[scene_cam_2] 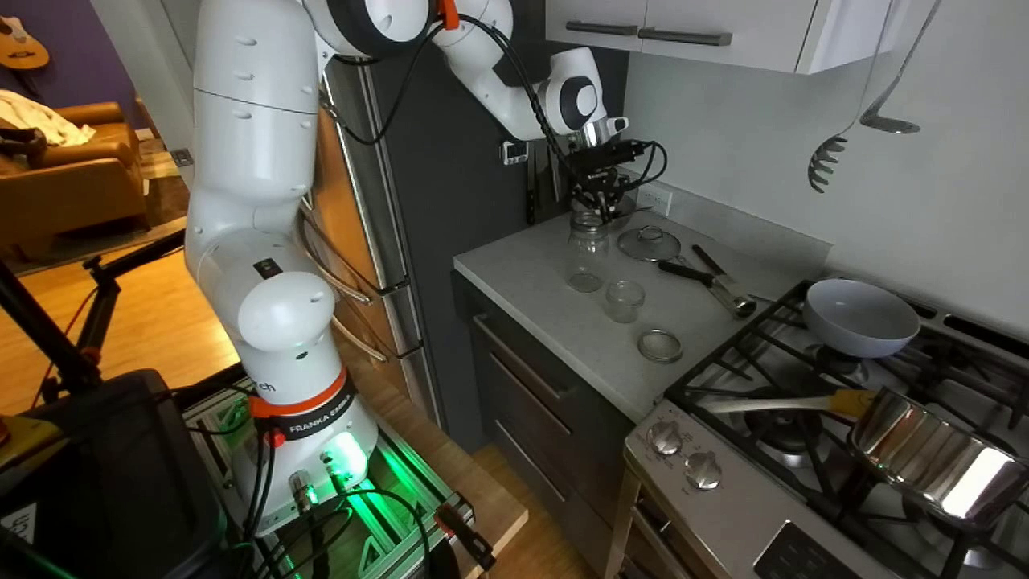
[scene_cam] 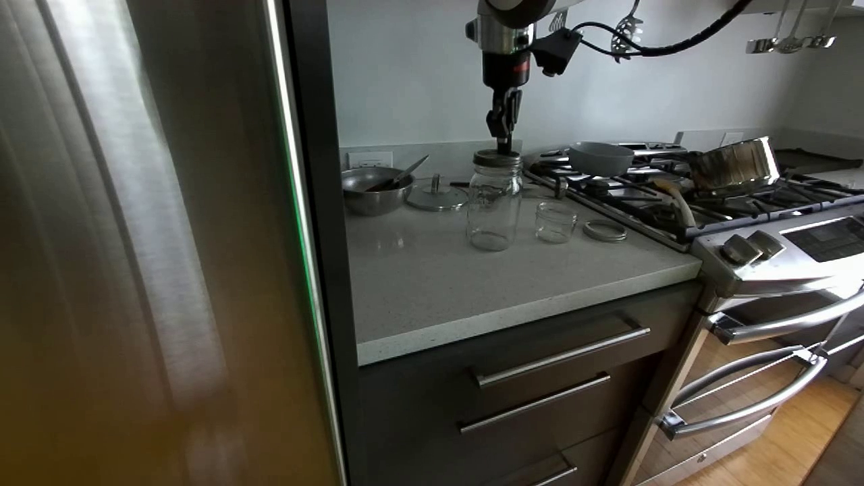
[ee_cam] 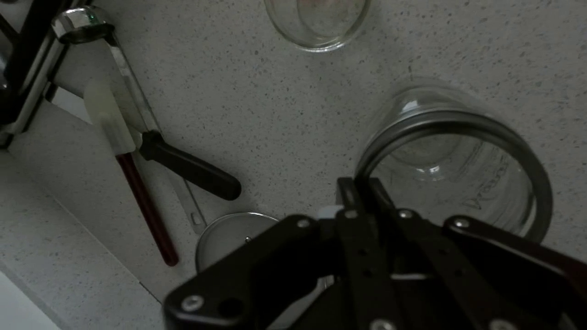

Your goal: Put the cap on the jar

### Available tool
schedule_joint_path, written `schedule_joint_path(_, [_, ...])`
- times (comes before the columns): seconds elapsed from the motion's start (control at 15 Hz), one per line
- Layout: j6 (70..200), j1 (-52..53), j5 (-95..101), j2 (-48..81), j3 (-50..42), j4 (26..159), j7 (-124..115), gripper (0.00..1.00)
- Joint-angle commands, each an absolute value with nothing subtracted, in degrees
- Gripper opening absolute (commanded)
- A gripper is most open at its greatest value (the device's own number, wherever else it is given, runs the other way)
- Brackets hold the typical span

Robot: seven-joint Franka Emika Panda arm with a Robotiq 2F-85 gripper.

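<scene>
pinching the cap (scene_cam: 496,160) by one bit of its rim, the gripper (ee_cam: 362,183) had its fingers close together around that edge. the cap was right at the mouth of the jar (scene_cam: 495,209), though i couldn't tell if it sat flush or hung slightly off. the jar showed through the cap's middle, so basically a metal ring: i guessed light, stiff, kinda slick, prone to tilting from a one-sided hold. rim was pretty much the only place to grab. the jar was clear glass, so probably breakable and tippy if shoved. a little glass (scene_cam: 555,225) stood near the jar, with a spare ring (scene_cam: 605,238) farther from it on the same side. a pot lid (scene_cam: 432,200) and metal bowl (scene_cam: 374,204) sat behind the jar, both lower, so likely not much in the way.
</scene>
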State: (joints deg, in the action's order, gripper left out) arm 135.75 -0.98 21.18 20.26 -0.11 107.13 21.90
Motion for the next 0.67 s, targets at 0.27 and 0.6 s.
schedule_joint_path(0.27, [136.3,0.4,25.5,19.2,-1.2,109.3,17.8,0.02])
schedule_joint_path(0.6, [136.7,0.3,24.9,19.0,-1.0,109.9,16.8,0.02])
